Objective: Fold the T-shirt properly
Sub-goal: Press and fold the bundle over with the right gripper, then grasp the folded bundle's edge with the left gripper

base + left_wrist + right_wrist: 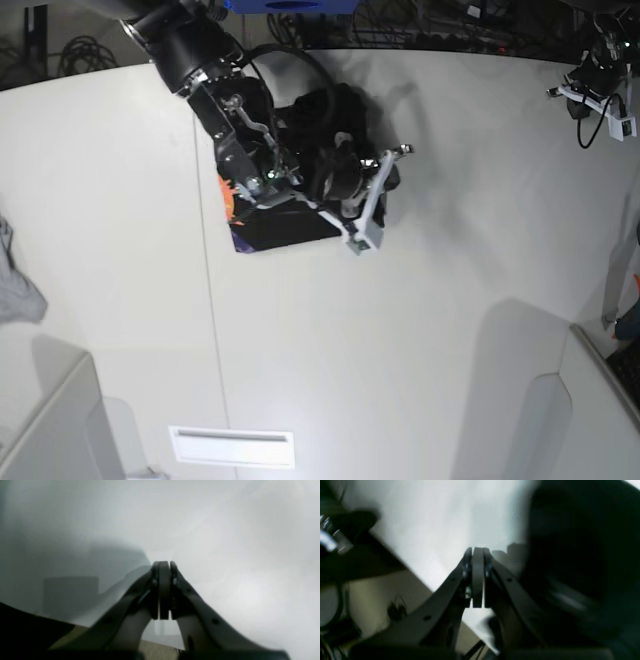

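The T-shirt point(290, 215) lies in the upper middle of the base view as a small, compact black bundle on the white table point(420, 330), with a sliver of orange and purple print showing at its left edge. The right arm point(215, 75) reaches down from the upper left of that view and covers most of the bundle. The right gripper point(366, 232) is in the air near the bundle's right edge with its jaws pressed together and nothing visibly caught between them; in the right wrist view point(478, 555) dark cloth fills the right side of the frame, just beside the closed jaws. The left gripper point(164, 566) is likewise closed and empty, facing only bare pale surface in its own view.

Judged from the bundle's size, the folding appears near its end. The step in hand looks like moving the empty right gripper above the cloth. The next move likely calls for drawing the right arm clear without snagging the cloth. A small grey cloth point(18, 285) lies at the left edge, well apart.
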`<control>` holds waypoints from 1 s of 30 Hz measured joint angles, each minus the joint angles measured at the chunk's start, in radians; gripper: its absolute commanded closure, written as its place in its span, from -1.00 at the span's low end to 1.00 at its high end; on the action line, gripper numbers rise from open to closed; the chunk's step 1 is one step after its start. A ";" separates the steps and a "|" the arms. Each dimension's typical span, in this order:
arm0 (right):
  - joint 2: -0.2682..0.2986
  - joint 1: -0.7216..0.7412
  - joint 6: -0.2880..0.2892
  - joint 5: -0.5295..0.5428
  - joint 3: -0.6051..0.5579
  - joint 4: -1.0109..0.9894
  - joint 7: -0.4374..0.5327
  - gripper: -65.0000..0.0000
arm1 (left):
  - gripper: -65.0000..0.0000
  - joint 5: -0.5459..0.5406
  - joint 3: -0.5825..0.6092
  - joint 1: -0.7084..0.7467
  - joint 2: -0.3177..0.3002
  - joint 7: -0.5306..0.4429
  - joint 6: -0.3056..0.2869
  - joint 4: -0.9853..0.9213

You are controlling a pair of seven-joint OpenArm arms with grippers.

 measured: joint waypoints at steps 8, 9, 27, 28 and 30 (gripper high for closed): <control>0.094 -0.017 0.003 -0.005 0.197 0.247 -0.066 1.00 | 1.00 0.001 0.016 0.009 0.002 0.000 0.001 0.018; 0.107 -0.048 -0.005 -0.011 0.264 0.243 -0.072 1.00 | 1.00 0.005 0.049 0.014 0.000 0.000 0.003 0.038; 0.355 -0.317 0.003 0.013 0.419 0.248 0.129 1.00 | -0.76 -0.511 0.482 -0.103 0.074 0.082 -0.074 0.043; 0.360 -0.328 0.003 0.012 0.419 0.248 0.139 1.00 | -0.76 -0.515 0.504 -0.114 0.091 0.082 -0.074 0.026; 0.365 -0.339 0.003 0.012 0.419 0.248 0.143 1.00 | -0.76 -0.518 0.542 -0.131 0.118 0.083 -0.074 -0.006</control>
